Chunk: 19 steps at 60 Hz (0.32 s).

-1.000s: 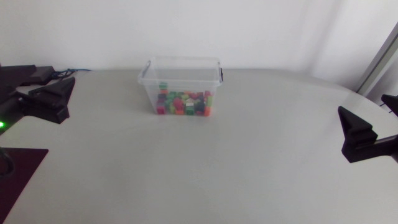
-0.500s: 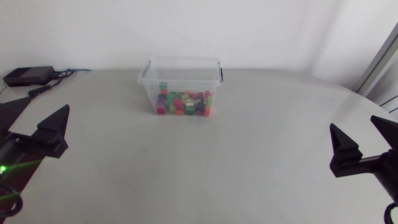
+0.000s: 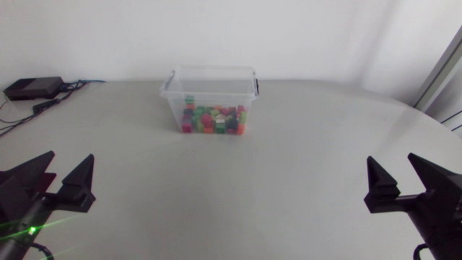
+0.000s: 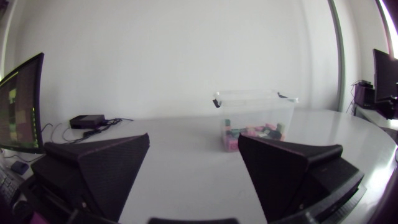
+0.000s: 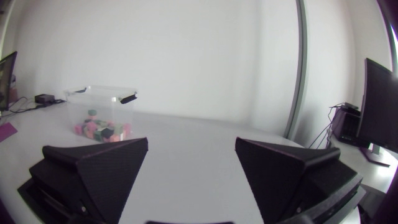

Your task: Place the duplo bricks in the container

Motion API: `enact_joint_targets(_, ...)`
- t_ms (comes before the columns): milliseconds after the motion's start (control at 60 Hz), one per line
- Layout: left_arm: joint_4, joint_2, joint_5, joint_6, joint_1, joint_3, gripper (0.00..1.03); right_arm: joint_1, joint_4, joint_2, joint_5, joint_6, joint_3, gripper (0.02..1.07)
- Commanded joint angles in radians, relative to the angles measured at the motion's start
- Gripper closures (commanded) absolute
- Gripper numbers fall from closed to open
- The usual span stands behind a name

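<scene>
Both left tool and right tool gape empty; bricks in the bin look light, hard, slick, so pinch flat sides.

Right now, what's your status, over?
Left gripper, right gripper: jaws open, empty. Colourful duplo bricks lie inside clear plastic container. Nothing in the way.

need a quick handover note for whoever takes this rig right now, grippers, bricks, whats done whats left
Left gripper: open, empty, at the near left of the table.
Right gripper: open, empty, at the near right.
Container: at the far middle of the table, well ahead of both grippers, with the duplo bricks piled in its bottom.
Done: no loose brick shows on the table in any view.
Left: probably nothing; only the strip behind the container is hidden.
</scene>
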<state>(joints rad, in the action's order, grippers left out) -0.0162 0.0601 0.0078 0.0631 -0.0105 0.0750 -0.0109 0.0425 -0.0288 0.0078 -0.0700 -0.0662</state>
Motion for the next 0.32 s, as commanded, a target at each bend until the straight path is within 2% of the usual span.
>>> enact_joint_targets(0, 0.016, -0.044, -0.008, -0.054, 0.01, -0.059, 0.04, 0.01, -0.034, 0.022, -0.006, 0.059, 0.053, 0.06)
enact_joint_targets(300, 0.016, -0.06, -0.008, -0.063, 0.01, -0.075, 0.04, 0.011, -0.043, 0.029, -0.008, 0.07, 0.066, 0.06)
